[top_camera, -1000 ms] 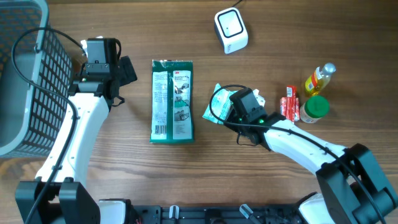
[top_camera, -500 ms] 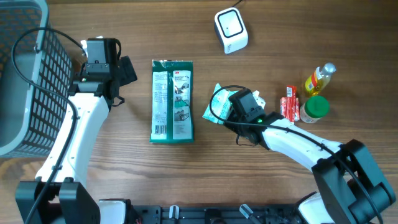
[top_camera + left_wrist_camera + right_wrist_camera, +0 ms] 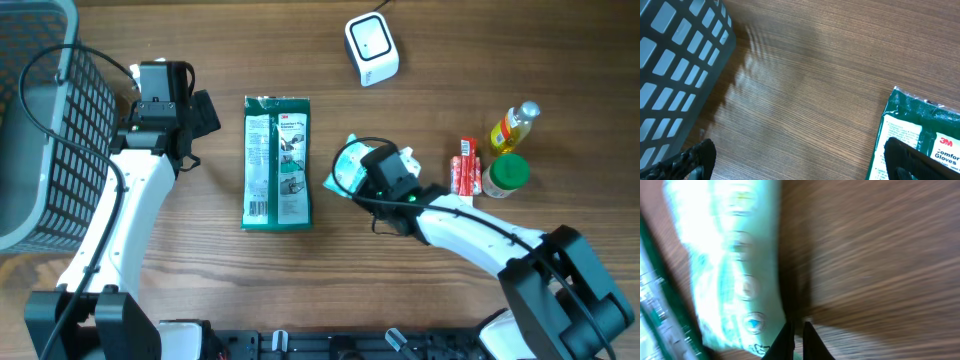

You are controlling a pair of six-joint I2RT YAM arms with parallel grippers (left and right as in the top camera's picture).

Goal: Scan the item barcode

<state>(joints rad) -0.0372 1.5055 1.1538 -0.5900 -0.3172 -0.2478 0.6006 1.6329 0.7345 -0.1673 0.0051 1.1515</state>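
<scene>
Across the wooden table [image 3: 300,60], the biggest thing is the grey mesh basket [image 3: 60,150] at the left edge. Next in size is the dark-green glove pack [image 3: 277,162], lying flat near the middle. Our left gripper [image 3: 802,160] hangs over bare wood between those two, its jaws spread wide and holding nothing.

Just right of the glove pack lies what we take to be the item to scan, a pale-green packet [image 3: 345,172]. The white scanner [image 3: 371,47] sits well apart from it, toward the far edge. Our right gripper [image 3: 797,337] is down at the packet's edge with its jaws drawn almost together. The wrist view is blurred, so we cannot tell whether a fold of film is pinched between them or they merely touch it.

We judge the packet light, soft and crinkly, with film that is likely slick. It would flop, and it could slip from a shallow pinch. A hold on a sealed edge or corner seems best, leaving the printed faces clear for the scanner; we see no barcode from here.

Smallest are a yellow bottle [image 3: 512,127], a green-lidded jar [image 3: 505,175] and a red pack [image 3: 465,165], clustered at the right.
</scene>
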